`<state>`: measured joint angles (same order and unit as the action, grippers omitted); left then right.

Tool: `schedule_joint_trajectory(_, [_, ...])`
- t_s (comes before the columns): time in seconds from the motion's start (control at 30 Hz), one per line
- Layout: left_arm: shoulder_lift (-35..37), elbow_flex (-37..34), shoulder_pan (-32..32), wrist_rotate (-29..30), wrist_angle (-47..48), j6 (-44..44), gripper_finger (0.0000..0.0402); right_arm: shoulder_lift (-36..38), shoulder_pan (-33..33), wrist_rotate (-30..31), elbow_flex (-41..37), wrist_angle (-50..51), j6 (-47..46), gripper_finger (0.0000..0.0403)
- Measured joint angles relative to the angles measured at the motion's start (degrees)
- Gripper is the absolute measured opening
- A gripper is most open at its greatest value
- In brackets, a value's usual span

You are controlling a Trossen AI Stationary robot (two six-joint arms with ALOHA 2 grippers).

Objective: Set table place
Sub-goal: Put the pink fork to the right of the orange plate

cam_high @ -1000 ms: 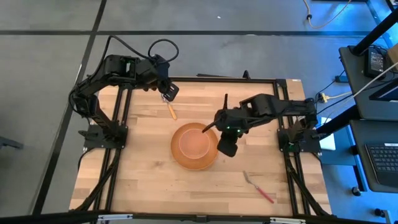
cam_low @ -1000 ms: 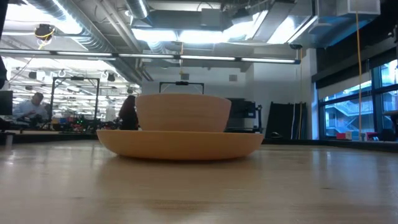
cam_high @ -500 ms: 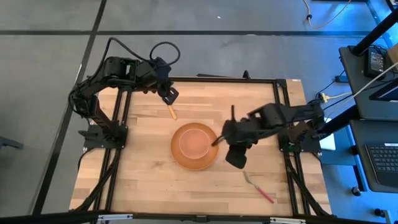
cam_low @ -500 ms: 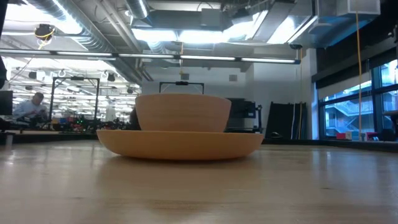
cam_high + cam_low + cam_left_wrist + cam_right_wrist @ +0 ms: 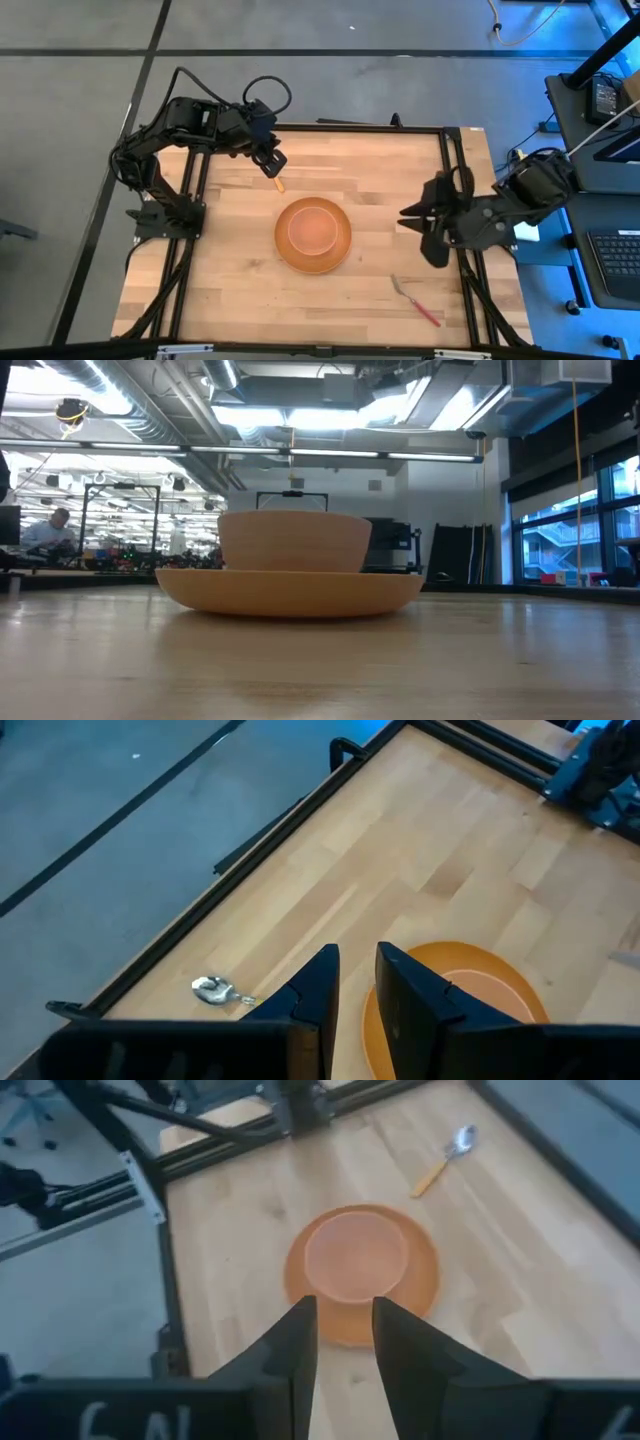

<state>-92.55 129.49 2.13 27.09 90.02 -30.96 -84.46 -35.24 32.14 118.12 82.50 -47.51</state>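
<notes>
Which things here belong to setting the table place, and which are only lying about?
Belong to the job:
- plate
- bowl, on the plate
- spoon
- fork
- table

Only lying about:
- Nothing else on the table; cables lie beyond it.

A grey concrete floor (image 5: 80, 60) crossed by a dark straight seam (image 5: 150, 40) fills the high view from nine to twelve o'clock. A pale looping cable (image 5: 520, 30) lies on it at one o'clock, and a black computer keyboard (image 5: 612, 262) sits at four o'clock. Seen from low down, a seated person (image 5: 50, 530) works at nine o'clock in the hall, under silver ceiling ducts (image 5: 130, 400) at eleven o'clock and bright strip lights (image 5: 290, 415) at twelve. Tall blue-lit windows (image 5: 590, 530) stand at three o'clock.
</notes>
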Motion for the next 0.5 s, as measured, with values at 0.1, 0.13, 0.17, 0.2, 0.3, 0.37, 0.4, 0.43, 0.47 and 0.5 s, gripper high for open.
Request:
schedule_joint_trajectory(0.1, [0.0, 0.0, 0.1, 0.4, 0.0, 1.2, 0.0063, 4.1, 1.3, 1.6, -7.1, -6.2, 5.2, 0.0101])
schedule_joint_trajectory(0.13, [0.0, 0.0, 0.2, 0.5, 0.0, 1.6, 0.0063, 5.5, 2.3, 1.5, -10.0, -9.7, 7.6, 0.0101])
schedule_joint_trajectory(0.17, [0.0, 0.0, 0.3, 0.6, 0.0, 1.7, 0.0063, 6.9, 3.4, 0.7, -13.1, -14.2, 9.9, 0.0101])
schedule_joint_trajectory(0.2, [0.0, 0.0, 0.5, 0.6, 0.0, 1.7, 0.0063, 8.4, 4.7, -0.8, -16.6, -19.3, 12.0, 0.0101])
schedule_joint_trajectory(0.3, [0.0, 0.0, 1.0, 0.8, 0.0, 1.8, 0.0063, 12.7, 9.2, -8.8, -27.6, -36.2, 17.4, 0.0101])
schedule_joint_trajectory(0.37, [0.0, 0.0, 1.4, 0.9, 0.0, 2.1, 0.0063, 14.9, 12.3, -14.7, -35.6, -48.7, 19.0, 0.0101])
schedule_joint_trajectory(0.4, [0.0, 0.0, 1.5, 1.0, 0.0, 2.1, 0.0063, 15.6, 14.0, -17.5, -39.6, -55.0, 19.3, 0.0101])
schedule_joint_trajectory(0.43, [0.0, 0.0, 1.7, 1.0, 0.0, 2.2, 0.0063, 15.8, 15.6, -20.6, -43.1, -61.5, 19.3, 0.0101])
schedule_joint_trajectory(0.47, [0.0, 0.0, 1.9, 1.0, 0.0, 2.3, 0.0063, 15.9, 17.2, -23.6, -46.4, -67.0, 19.3, 0.0101])
schedule_joint_trajectory(0.5, [0.0, 0.0, 2.1, 1.0, 0.0, 2.8, 0.0063, 15.8, 18.9, -26.5, -49.2, -70.8, 18.9, 0.0101])
